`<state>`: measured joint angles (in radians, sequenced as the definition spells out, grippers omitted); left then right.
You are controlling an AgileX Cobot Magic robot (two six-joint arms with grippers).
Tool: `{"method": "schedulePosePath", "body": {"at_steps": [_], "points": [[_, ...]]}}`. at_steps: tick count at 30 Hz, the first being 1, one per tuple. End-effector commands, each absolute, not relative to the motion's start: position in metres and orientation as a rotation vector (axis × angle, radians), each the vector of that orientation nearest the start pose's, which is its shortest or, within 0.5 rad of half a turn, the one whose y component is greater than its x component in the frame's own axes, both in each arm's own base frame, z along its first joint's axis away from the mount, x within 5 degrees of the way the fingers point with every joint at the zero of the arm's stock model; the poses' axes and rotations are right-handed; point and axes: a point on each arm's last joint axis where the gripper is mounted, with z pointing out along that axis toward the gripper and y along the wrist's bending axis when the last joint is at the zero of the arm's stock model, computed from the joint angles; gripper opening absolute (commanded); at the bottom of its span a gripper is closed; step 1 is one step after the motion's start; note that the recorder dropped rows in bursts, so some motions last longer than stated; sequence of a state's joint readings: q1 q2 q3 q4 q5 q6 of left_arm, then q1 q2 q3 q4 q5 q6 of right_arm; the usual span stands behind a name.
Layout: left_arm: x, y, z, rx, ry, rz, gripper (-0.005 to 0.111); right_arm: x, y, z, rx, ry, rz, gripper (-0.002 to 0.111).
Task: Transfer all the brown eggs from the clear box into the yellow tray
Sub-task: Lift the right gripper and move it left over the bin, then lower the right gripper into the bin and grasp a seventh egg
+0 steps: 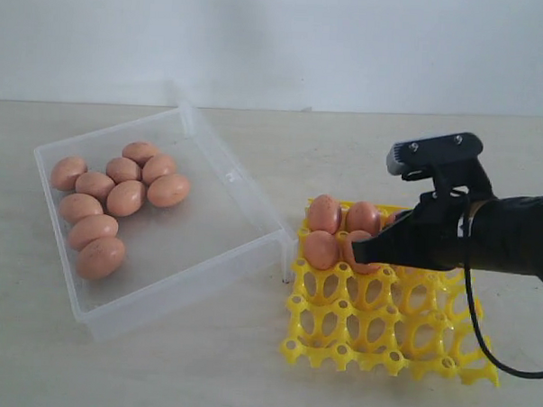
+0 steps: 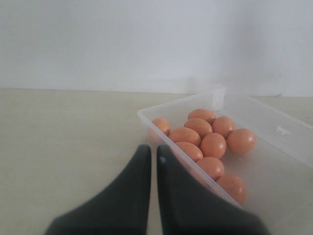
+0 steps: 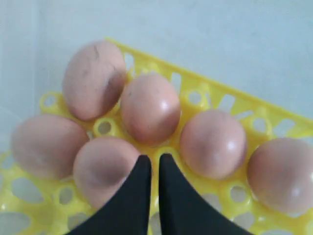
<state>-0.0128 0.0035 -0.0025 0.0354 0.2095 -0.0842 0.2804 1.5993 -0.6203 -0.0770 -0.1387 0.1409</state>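
Observation:
Several brown eggs (image 1: 126, 197) lie bunched at the left end of the clear box (image 1: 236, 179). More brown eggs (image 1: 324, 213) sit in the far cells of the yellow tray (image 1: 383, 330). My right gripper (image 1: 358, 252) hovers over the tray, shut and holding nothing. In the right wrist view its tips (image 3: 150, 159) stand beside an egg (image 3: 105, 166) in the second row of the tray (image 3: 205, 83). The left wrist view shows my left gripper (image 2: 150, 149) shut and empty, just outside the box wall (image 2: 274, 120), with eggs (image 2: 213, 145) beyond it. The left arm is out of the exterior view.
The box and tray stand side by side on a pale tabletop (image 1: 246, 374), the tray touching the box's near right corner. A black cable (image 1: 482, 339) hangs from the right arm over the tray's right edge. A white wall closes the back.

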Motion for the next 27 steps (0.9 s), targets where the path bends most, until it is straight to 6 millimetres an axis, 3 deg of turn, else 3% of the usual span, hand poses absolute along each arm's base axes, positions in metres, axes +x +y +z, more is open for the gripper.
{"method": "schedulePosePath", "body": {"at_steps": [1,6,11,14,18,27], "points": [[0.056,0.000,0.194,-0.039,1.689,-0.039,0.004,0.270,0.079,0.205,-0.213,2.128,0.233,0.000],[0.056,0.000,0.194,-0.039,1.689,-0.039,0.004,0.264,0.079,0.251,-0.215,1.901,0.269,0.000],[0.056,0.000,0.194,-0.039,1.689,-0.039,0.004,0.276,0.092,0.276,-0.223,1.984,0.283,0.000],[0.056,0.000,0.194,-0.039,1.689,-0.039,0.004,0.283,0.124,0.290,-0.405,2.055,0.238,0.000],[0.056,0.000,0.194,-0.039,1.689,-0.039,0.004,0.282,0.183,0.299,-0.731,2.098,0.198,0.000],[0.056,0.000,0.194,-0.039,1.689,-0.039,0.004,0.266,0.277,0.298,-1.050,2.030,0.317,0.000]]}}
